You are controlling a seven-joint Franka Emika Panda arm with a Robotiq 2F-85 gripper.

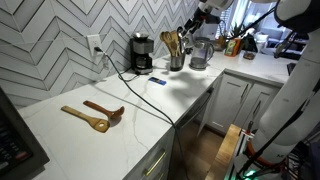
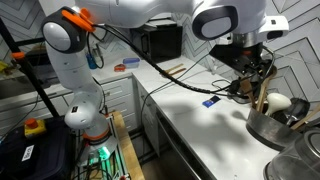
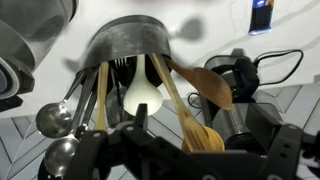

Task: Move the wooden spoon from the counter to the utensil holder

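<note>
The utensil holder [image 1: 177, 62] is a dark grey pot at the back of the counter, between the coffee maker and the kettle. My gripper [image 1: 190, 33] hangs just above it, and it also shows in an exterior view [image 2: 256, 82]. In the wrist view I see the outer side of the holder [image 3: 125, 35], which holds metal ladles, a white spoon and several wooden utensils. One wooden spoon [image 3: 178, 105] runs from the holder's mouth up to my jaws [image 3: 200, 150], and its head is half hidden by them. The jaws do not grip it. No pale spoon lies on the counter.
A golden-orange spoon [image 1: 85, 119] and a dark reddish-brown utensil [image 1: 106, 110] lie at the counter's near end. The black coffee maker [image 1: 142, 52] and the glass kettle [image 1: 200, 55] flank the holder. A black cable [image 1: 150, 95] crosses the counter.
</note>
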